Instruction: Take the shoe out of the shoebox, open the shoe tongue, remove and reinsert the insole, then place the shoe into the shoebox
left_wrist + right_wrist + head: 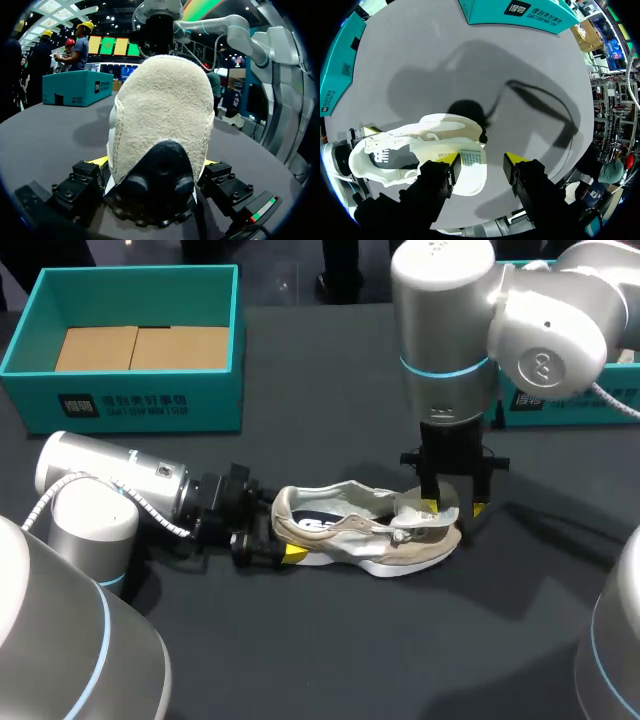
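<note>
Looking at shoe (362, 536) out of the shoebox (130, 405), down on the surface (400, 650), stretched between the two hands. Clamped at the heel (165, 115) by left hand (283, 542), fingers closed in on both sides of it, low against the surface, presumably to anchor the thing against sliding or lifting during work at the other end. Hanging straight above the front end: right hand (482, 160), fingers partly open, gripping nothing; tongue (471, 159) folded over fairly flat just below, under one finger only, clear of the other. Reads as the tongue-opening step, roughly a third in; insole (318, 523) not yet out, sitting dark inside the collar just ahead of left hand. Vertical approach probably chosen for reach into the opening without fighting the heel clamp. From left wrist: nothing but heel filling the space between the fingers, yellow tips (98, 161) just peeking out either side. Confirms contact on both flanks, useless for the tongue. From right wrist: finger gap and tongue position clear, plus insole through the opening; heel grip mostly hidden behind the shoe. From head: overall layout, both right fingertips in plain view, easy to judge the gap between them. Shoebox well behind left hand, cardboard insert (140, 347) in the bottom.
</note>
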`<action>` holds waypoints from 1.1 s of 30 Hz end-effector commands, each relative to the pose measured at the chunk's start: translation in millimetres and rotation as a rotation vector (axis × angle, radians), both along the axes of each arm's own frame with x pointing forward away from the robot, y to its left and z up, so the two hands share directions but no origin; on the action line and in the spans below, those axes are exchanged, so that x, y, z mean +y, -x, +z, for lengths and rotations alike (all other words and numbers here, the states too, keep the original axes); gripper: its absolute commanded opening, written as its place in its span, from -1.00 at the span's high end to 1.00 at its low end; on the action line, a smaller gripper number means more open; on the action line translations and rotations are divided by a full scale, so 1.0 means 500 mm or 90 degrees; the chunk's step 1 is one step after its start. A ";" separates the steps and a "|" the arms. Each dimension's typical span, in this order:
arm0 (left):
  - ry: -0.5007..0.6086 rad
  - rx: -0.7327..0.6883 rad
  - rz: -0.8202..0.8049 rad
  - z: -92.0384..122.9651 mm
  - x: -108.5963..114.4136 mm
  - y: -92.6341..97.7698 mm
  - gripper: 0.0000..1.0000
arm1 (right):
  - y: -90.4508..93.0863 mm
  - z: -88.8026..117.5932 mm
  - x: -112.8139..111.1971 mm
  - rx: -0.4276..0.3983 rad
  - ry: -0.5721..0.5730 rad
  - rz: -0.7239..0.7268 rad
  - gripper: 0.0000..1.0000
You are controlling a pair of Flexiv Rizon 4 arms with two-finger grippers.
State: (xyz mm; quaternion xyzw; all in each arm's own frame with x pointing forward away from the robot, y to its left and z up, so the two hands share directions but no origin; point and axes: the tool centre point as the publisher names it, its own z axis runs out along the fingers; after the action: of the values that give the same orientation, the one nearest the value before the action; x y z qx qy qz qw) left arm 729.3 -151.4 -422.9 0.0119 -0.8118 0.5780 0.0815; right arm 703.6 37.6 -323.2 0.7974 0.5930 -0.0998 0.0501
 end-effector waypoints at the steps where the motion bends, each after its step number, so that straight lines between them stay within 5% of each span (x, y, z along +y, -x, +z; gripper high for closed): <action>1: -0.001 0.000 0.001 -0.009 -0.007 0.003 1.00 | 0.010 0.068 0.003 -0.021 0.033 0.005 -0.12; 9: -0.001 0.000 0.001 -0.009 -0.007 0.003 1.00 | 0.021 0.158 0.011 -0.059 0.074 0.033 0.00; 19: -0.001 0.000 0.001 -0.009 -0.007 0.003 1.00 | 0.032 0.240 0.084 -0.099 0.073 0.161 0.10; 21: -0.001 0.000 0.001 -0.009 -0.007 0.003 1.00 | 0.034 0.254 0.116 -0.102 0.071 0.218 0.27; 22: -0.001 0.000 0.001 -0.009 -0.007 0.003 1.00 | 0.035 0.258 0.131 -0.103 0.059 0.257 0.46; 23: -0.001 0.000 0.001 -0.009 -0.007 0.003 1.00 | 0.036 0.262 0.145 -0.098 0.060 0.275 0.91; 24: -0.001 0.000 0.001 -0.009 -0.007 0.003 1.00 | 0.035 0.263 0.158 -0.092 0.070 0.293 1.00; 33: -0.001 0.000 0.001 -0.009 -0.007 0.003 1.00 | 0.026 0.276 0.254 -0.049 0.069 0.505 1.00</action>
State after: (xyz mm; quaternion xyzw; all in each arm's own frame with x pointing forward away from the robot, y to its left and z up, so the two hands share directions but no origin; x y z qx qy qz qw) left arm 729.3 -151.4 -423.0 0.0119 -0.8119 0.5780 0.0815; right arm 685.7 140.0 -184.6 0.5642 0.8128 -0.0398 0.1393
